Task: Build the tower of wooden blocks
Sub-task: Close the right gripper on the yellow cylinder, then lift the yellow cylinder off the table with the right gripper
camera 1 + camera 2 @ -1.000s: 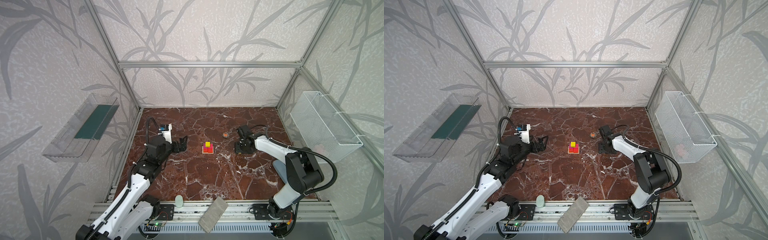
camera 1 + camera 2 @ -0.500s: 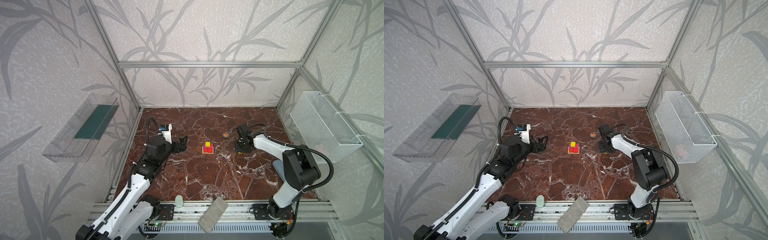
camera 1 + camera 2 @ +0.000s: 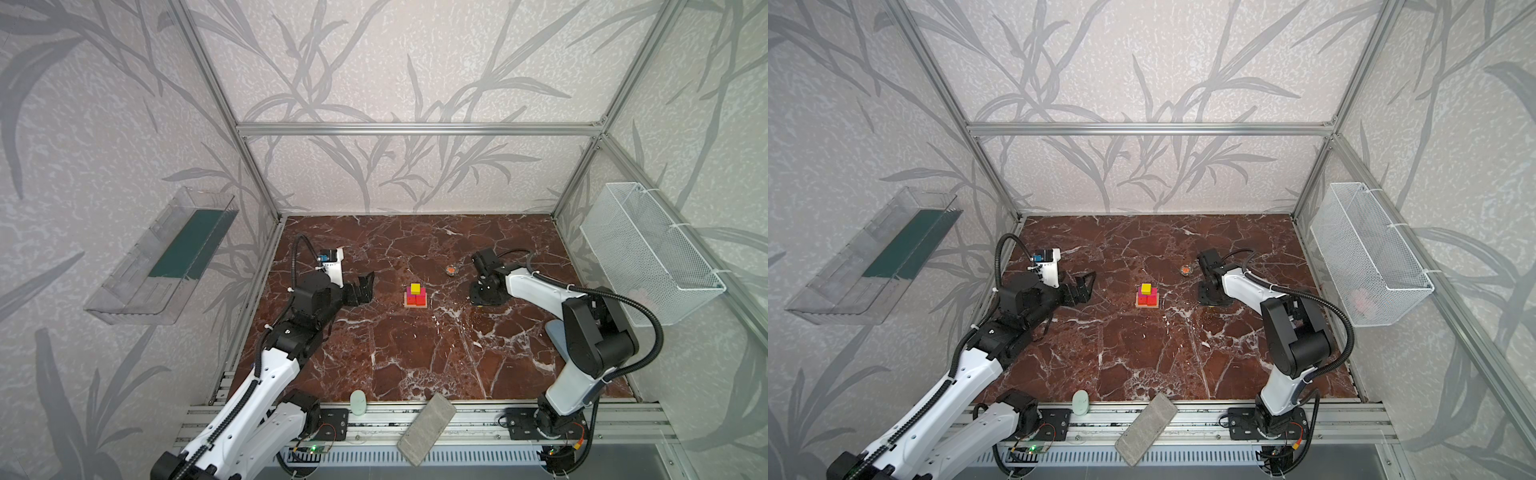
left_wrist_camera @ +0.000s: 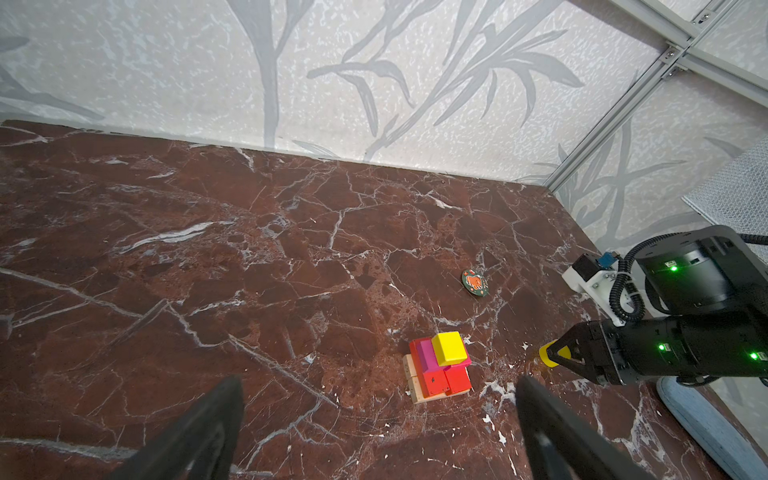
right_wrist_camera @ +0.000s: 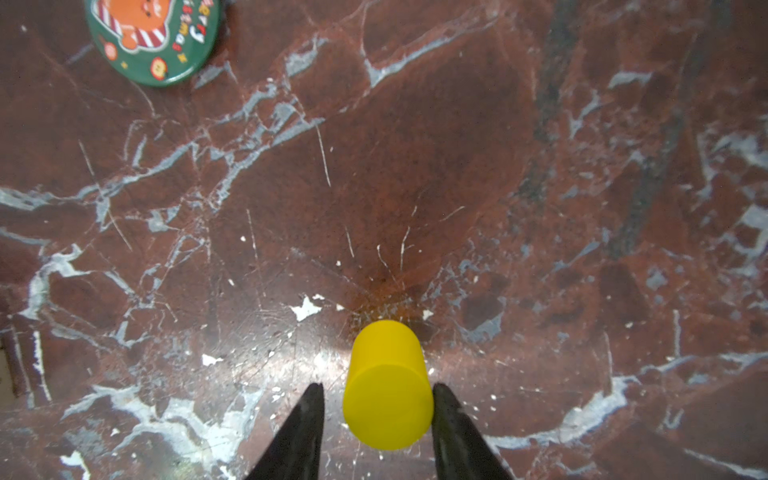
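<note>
marble table (image 3: 415,353) | tower (image 3: 416,296) | yellow cylinder (image 5: 388,386) | green badge (image 3: 451,270)

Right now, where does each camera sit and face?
Both top views: high at the front, looking down on the table, left arm and right arm showing.
Left wrist: raised, facing the tower and right arm; own open jaws showing.
Right wrist: straight down on the yellow cylinder between its jaws.
Shared: round badge in both wrist views.

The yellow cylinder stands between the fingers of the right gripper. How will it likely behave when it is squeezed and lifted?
The yellow cylinder looks like rigid painted wood, so it should not deform. Its curved side gives the right gripper only narrow contact, so it may twist or slip. If knocked over on the smooth table, it would probably roll.
</note>
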`<state>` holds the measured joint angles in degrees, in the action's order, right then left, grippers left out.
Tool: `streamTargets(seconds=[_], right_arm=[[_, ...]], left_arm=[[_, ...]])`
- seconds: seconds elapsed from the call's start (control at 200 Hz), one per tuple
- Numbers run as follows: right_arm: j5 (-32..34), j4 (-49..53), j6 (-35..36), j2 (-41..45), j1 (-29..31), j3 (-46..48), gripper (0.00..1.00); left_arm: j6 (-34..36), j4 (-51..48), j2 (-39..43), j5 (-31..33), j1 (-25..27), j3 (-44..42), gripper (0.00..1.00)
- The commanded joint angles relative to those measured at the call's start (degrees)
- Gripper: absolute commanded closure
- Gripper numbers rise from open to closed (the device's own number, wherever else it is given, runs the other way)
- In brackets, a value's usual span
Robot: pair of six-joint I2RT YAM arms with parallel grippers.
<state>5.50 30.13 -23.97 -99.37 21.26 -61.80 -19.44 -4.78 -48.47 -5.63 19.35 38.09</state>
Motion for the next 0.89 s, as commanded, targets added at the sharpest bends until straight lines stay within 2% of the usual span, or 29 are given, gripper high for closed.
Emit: streamTargets(seconds=[0.0,0.89], right_arm=[[0.7,1.2,-0.2,-1.1,-0.4,-1.5,0.57],[0.8,2.3,-0.1,-3.0,-0.6,-2.8,0.64]], left_arm=[[1.0,-0.2,0.7,0.7,-0.2,0.3,0.01],[1.2,-0.3,0.8,0.6,-0.2,0.3,0.00]])
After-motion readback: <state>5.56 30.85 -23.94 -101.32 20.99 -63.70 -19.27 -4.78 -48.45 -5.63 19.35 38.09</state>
